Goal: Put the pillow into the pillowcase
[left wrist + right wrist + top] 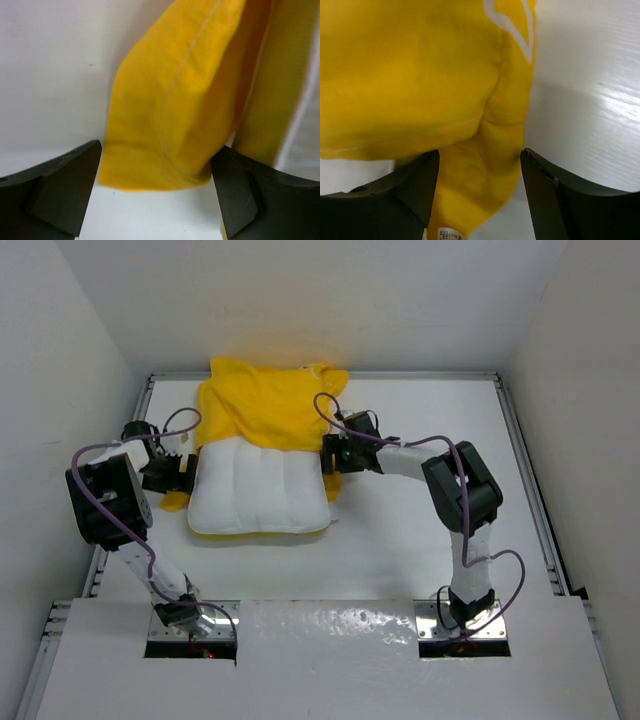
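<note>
In the top view the white pillow (258,495) lies left of the table's middle. The yellow pillowcase (262,405) is bunched over its far end. At the pillow's left side is my left gripper (186,472). In the left wrist view my left gripper (157,192) is open, and a loose corner of the pillowcase (170,115) hangs between its fingers (62,192), which do not pinch it. Against the pillow's right side, my right gripper (334,454) also stands open. In its wrist view, pillowcase fabric (470,185) with a small white label (447,234) lies between the spread jaws of my right gripper (479,197).
The white table (420,540) is boxed in by white walls on the left, far and right sides, with metal rails (525,470) along its edges. Both arm bases (470,615) sit at the near edge. Purple cables loop over each arm.
</note>
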`<action>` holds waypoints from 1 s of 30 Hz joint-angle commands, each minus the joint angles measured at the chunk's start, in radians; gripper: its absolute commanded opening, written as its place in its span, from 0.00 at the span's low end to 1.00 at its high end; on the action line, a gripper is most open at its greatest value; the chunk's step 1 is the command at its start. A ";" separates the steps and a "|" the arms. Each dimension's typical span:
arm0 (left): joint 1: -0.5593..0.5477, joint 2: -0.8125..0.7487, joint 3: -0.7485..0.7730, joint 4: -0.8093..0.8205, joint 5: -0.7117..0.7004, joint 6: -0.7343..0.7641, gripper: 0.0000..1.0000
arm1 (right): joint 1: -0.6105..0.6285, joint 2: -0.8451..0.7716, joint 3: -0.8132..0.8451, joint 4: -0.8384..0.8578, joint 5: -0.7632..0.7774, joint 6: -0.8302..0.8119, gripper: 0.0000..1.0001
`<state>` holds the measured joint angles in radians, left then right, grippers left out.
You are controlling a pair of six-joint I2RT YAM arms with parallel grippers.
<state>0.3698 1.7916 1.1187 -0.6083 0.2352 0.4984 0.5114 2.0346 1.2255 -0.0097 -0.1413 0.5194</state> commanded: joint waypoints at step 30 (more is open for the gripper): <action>0.018 -0.202 0.926 -0.158 1.015 -0.410 0.00 | -0.226 -0.410 0.209 0.818 -0.567 0.791 0.00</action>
<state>0.3820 1.6218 1.9507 -1.1076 1.0843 0.5606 0.3252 1.6306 1.2400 0.5308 -0.6693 1.1458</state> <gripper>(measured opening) 0.018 0.002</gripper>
